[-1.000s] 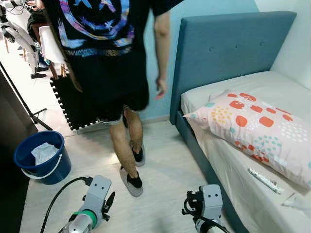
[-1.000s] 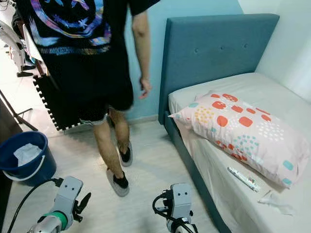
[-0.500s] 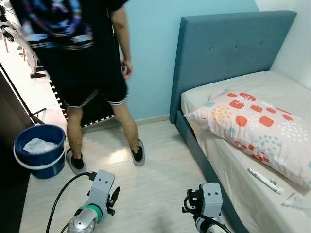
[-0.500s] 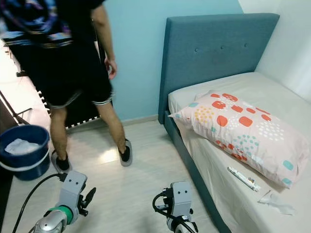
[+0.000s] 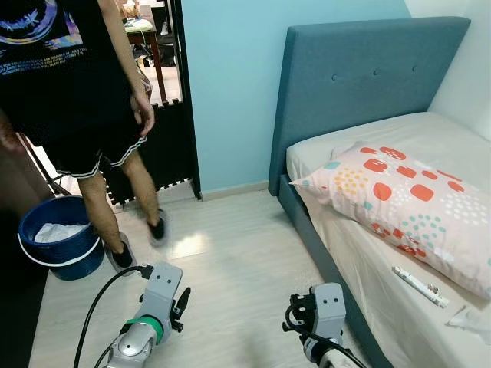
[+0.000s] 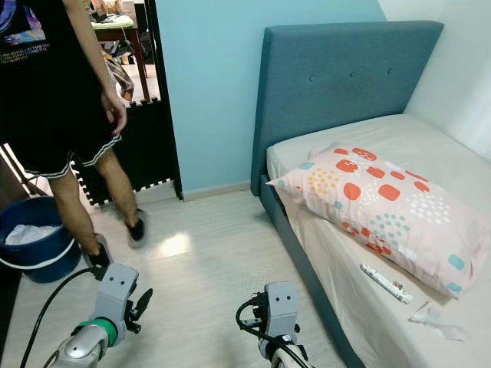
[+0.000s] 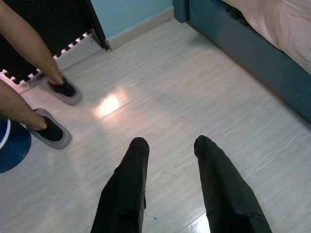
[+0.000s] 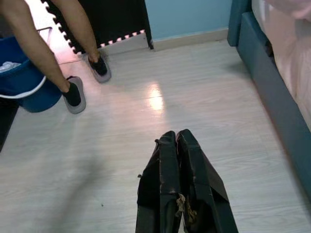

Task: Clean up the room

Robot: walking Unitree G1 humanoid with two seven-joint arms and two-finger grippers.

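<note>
Clutter is left on the bed (image 5: 430, 138): a tube (image 5: 419, 285) and a wrapper (image 5: 469, 319) lie on the sheet just beside the pillow (image 5: 403, 203), probably the things to be cleared. Left pincer (image 7: 170, 150) is held low over bare floor (image 5: 238, 261) with fingers spread, empty. Right pincer (image 8: 176, 145) is pressed closed on nothing. Both seem parked low, no grasp started. Bucket (image 5: 57, 245) with crumpled paper is seen next to a person's legs (image 5: 115, 203), likely the bin.

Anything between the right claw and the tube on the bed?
Nothing visible blocks it. The right claw hangs over bare floor beside the bed frame; the tube lies on the mattress, below the pillow.
</note>
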